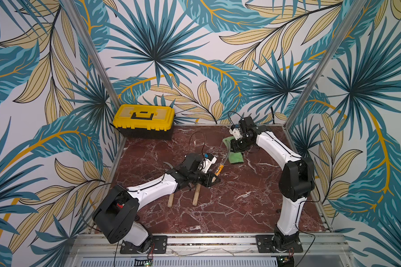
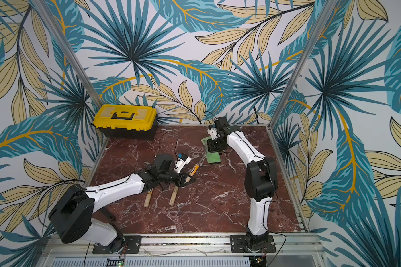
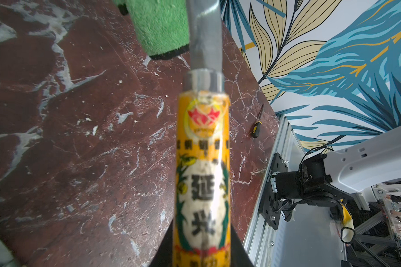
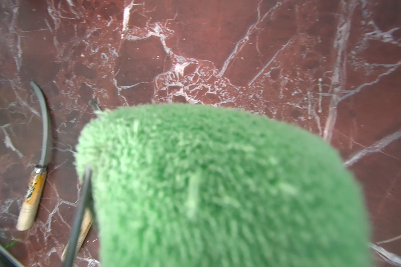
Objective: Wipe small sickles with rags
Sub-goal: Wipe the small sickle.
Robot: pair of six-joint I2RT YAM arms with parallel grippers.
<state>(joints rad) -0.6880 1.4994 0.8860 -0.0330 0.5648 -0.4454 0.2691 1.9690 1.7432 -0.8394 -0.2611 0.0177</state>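
My left gripper is shut on the wooden handle of a small sickle with an orange label. Its grey blade runs forward against the green rag. My right gripper is shut on that rag, which fills the right wrist view and hides the jaws. Two more sickles lie on the table under my left arm, their pale handles sticking out towards the front. In the right wrist view one of them lies flat with its curved blade showing.
A yellow and black toolbox stands at the back left corner of the red marble table. A small screwdriver lies near the table's right edge. Metal frame rails border the table at the front and sides.
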